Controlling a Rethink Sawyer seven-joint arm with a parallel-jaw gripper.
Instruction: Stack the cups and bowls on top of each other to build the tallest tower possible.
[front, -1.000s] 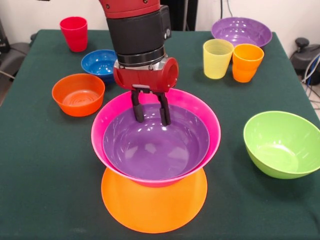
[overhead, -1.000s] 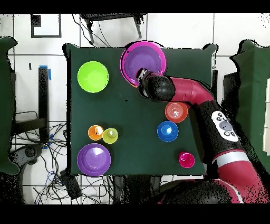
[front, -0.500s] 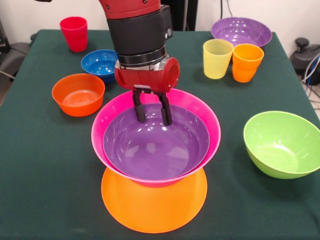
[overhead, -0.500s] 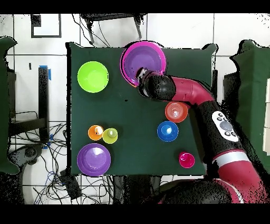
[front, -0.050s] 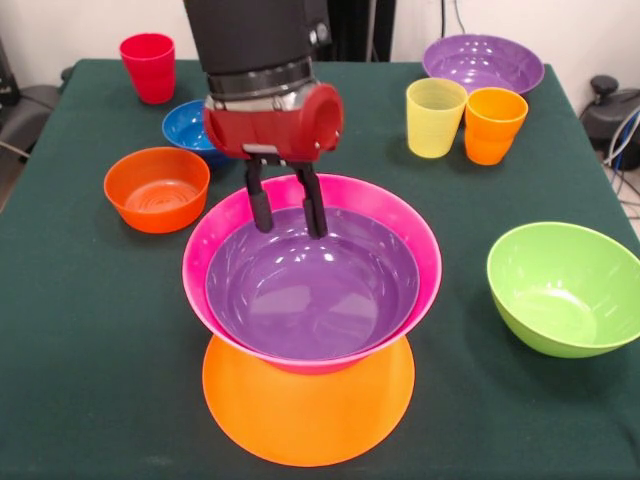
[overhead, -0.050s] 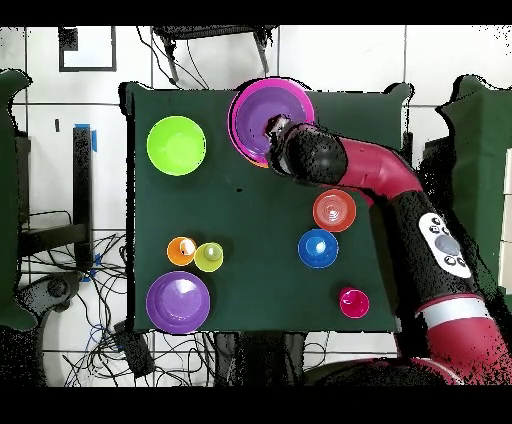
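Tower: an upturned orange bowl (front, -0.050s: 308, 415) serves as the broad base near the surface's (front, -0.050s: 90, 350) front edge; a pink bowl (front, -0.050s: 410, 240) sits upright on it with a purple bowl (front, -0.050s: 312, 290) nested inside.
Hand: the hand (front, -0.050s: 285, 213) hangs above the purple bowl's far rim, fingers a little apart, holding nothing.
Loose pieces: green bowl (front, -0.050s: 565, 287), blue bowl, small orange bowl, second purple bowl and three cups wait apart.
Feel: glossy, smooth plastic, likely slippery.

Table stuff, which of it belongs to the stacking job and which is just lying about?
Job: tower, green bowl, purple bowl, orange bowl, blue bowl, red cup, yellow cup, orange cup, claw.

Lying about: floor cables.
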